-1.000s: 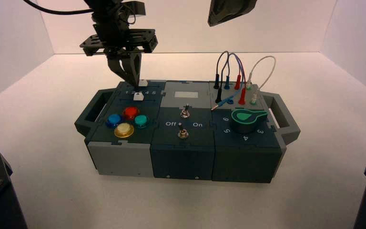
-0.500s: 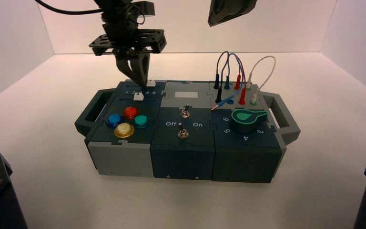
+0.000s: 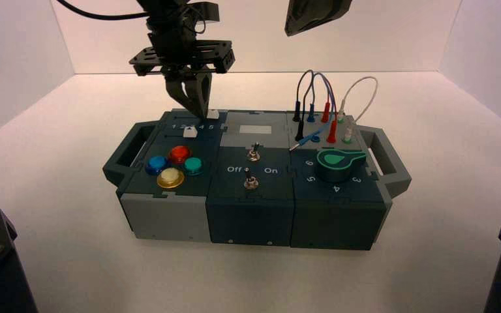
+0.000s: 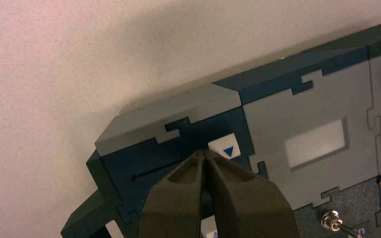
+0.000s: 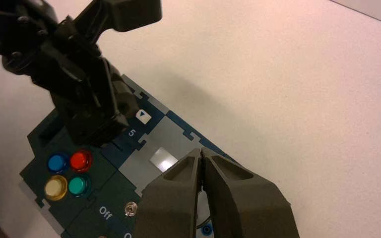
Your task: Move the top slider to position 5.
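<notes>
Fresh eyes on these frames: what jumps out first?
The left gripper, fingers shut, pressing down at the box's back left corner right beside the small white top slider, which sits by the printed 5. Next come the four coloured buttons at front left and the big green knob at the right. The right gripper hangs shut above the box.

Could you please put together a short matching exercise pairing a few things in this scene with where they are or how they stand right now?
Things:
1. top slider
2. left gripper
3. right gripper
4. green rotary knob

Places or states:
A. raised above the box, shut, away from every control
B. at the right end of its slot, above the printed 5
C. on the box's right section, ringed by numbers
D. shut, tips touching the slider's left side

Pairs: 1-B, 2-D, 3-A, 4-C
</notes>
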Robot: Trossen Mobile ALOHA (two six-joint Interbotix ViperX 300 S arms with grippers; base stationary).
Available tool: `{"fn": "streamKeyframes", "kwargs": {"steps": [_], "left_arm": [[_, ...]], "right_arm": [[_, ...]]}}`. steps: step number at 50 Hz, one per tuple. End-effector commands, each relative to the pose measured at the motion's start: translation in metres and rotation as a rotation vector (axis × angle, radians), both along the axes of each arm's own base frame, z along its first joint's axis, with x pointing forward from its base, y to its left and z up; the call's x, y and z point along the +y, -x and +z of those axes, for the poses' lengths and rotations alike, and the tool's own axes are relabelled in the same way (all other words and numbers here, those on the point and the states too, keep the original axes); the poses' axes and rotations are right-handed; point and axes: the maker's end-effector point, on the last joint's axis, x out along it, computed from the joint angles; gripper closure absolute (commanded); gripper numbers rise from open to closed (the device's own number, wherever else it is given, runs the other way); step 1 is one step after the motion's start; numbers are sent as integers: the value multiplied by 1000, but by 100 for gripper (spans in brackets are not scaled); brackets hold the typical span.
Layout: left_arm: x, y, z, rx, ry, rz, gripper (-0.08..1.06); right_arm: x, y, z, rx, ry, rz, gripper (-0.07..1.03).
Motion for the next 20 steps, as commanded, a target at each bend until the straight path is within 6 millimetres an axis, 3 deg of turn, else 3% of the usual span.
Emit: {"fn": "streamKeyframes", "kwargs": {"steps": [1, 11, 20], "left_arm": [[11, 2, 15, -27, 4, 5, 101], [26, 14, 25, -34, -13, -16, 101], [27, 15, 30, -45, -12, -23, 101]], "right_arm": [[4, -4, 9, -23, -15, 1, 98], [-2, -10, 2, -6, 0, -19, 98], [-1, -11, -10, 23, 25, -18, 98]]}}
